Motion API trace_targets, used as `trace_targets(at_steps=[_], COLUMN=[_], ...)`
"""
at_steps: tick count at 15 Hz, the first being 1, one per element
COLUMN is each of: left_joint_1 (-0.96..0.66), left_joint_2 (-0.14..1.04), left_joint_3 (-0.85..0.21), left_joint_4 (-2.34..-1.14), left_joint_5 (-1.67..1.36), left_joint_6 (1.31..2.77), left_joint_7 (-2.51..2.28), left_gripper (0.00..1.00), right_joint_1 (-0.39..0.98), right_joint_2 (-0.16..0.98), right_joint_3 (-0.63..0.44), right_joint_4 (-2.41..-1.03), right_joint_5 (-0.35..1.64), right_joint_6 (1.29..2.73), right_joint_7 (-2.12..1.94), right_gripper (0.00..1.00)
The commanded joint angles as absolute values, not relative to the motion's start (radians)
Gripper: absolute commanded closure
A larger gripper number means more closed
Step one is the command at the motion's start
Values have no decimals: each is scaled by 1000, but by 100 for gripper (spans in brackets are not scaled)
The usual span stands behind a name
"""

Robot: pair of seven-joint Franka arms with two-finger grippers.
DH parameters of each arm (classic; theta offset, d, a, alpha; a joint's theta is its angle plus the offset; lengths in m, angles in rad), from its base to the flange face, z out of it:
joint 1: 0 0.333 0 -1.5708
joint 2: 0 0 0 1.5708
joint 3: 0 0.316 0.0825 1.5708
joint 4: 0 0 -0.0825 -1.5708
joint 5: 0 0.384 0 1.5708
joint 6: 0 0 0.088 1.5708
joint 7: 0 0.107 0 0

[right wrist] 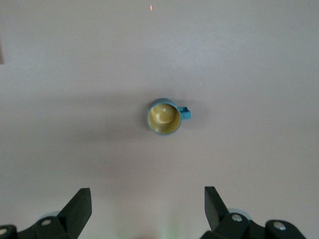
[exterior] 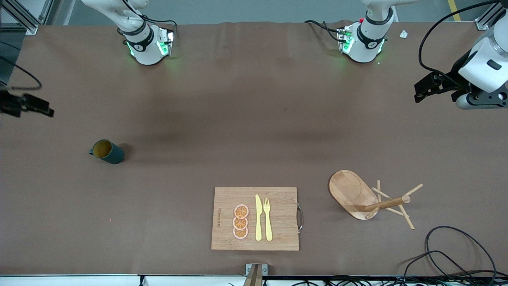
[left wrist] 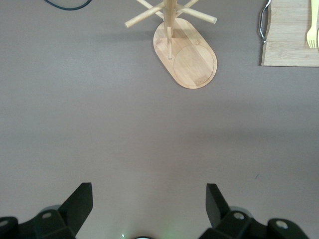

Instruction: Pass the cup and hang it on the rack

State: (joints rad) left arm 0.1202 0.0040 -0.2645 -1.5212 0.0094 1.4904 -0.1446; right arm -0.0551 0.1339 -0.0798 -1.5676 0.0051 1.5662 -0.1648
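The cup, dark teal with a yellow inside, stands upright toward the right arm's end of the table, handle pointing to that end. In the right wrist view the cup lies well ahead of my open right gripper. That right gripper hovers empty over the table's edge at its own end. The rack, a wooden mug tree on an oval base, stands toward the left arm's end, nearer to the front camera than the cup. My left gripper hangs open and empty over its end of the table, the rack ahead of its fingers.
A bamboo cutting board lies near the front edge between cup and rack, carrying orange slices, a yellow knife and a fork. Black cables coil at the table's front corner by the rack.
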Motion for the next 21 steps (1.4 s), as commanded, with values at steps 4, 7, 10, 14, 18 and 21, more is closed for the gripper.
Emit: trace_targets(at_steps=[4, 7, 10, 14, 18, 21], left_joint_1=[129, 130, 132, 133, 130, 127], left_joint_2=[0, 0, 2, -2, 2, 2], left_joint_3=[-270, -270, -268, -268, -268, -268], left_joint_4=[-1517, -1517, -1517, -1517, -1519, -1519], left_joint_5=[18, 18, 18, 18, 20, 20], left_joint_6=[1488, 1488, 1488, 1479, 1479, 1479], left_joint_7=[-140, -141, -141, -138, -138, -138], left_gripper=[0, 0, 0, 0, 0, 0], right_joint_1=[-98, -115, -135, -153, -150, -146], right_joint_2=[193, 219, 280, 377, 414, 414], right_joint_3=[-69, -67, -67, -66, -61, -60], right_joint_4=[-1781, -1893, -1979, -1983, -2026, -2028], right_joint_5=[18, 20, 20, 20, 21, 21], right_joint_6=[1843, 1986, 2161, 2285, 2371, 2368], right_joint_7=[-504, -691, -845, -942, -942, -953], right_gripper=[0, 0, 0, 0, 49, 98])
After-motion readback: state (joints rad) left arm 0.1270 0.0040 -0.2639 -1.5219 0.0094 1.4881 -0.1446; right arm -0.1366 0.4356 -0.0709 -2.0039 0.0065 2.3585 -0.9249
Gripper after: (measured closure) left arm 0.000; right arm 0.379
